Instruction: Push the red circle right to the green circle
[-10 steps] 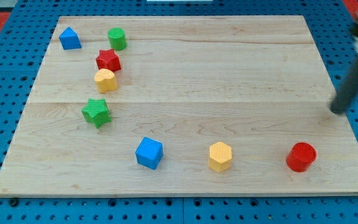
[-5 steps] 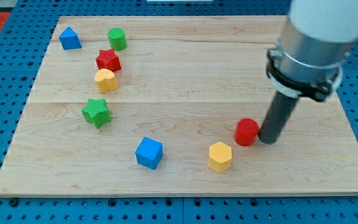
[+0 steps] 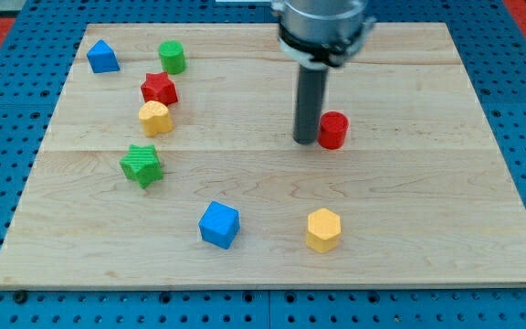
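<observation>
The red circle point(image 3: 333, 130) sits right of the board's middle. My tip point(image 3: 305, 141) stands on the board touching the red circle's left side, the rod rising toward the view's top. The green circle point(image 3: 172, 57) is far off at the upper left of the wooden board point(image 3: 409, 219), well to the left of the red circle and higher in the view.
A blue block point(image 3: 102, 58) lies left of the green circle. A red star point(image 3: 159, 90), a yellow heart point(image 3: 154, 118) and a green star point(image 3: 141, 165) run down the left side. A blue cube point(image 3: 218, 225) and a yellow hexagon point(image 3: 323, 229) lie near the bottom.
The red circle went from the lower right corner up and left to just right of the middle. My tip swung from the right edge around to the circle's left side.
</observation>
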Available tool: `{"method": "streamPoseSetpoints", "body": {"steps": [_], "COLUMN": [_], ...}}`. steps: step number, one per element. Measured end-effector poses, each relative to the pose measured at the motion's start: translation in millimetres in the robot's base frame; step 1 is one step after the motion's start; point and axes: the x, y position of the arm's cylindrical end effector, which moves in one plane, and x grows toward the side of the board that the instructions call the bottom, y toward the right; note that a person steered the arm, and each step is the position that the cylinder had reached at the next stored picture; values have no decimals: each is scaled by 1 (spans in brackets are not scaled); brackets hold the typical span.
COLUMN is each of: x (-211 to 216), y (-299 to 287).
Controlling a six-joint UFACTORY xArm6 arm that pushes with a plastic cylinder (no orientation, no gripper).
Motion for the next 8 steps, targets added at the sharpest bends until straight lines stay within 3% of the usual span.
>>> {"method": "streamPoseSetpoints", "body": {"steps": [1, 2, 3, 5, 8], "x": [-11, 51, 51, -29, -108], "y": [-20, 2, 74, 3, -28]}}
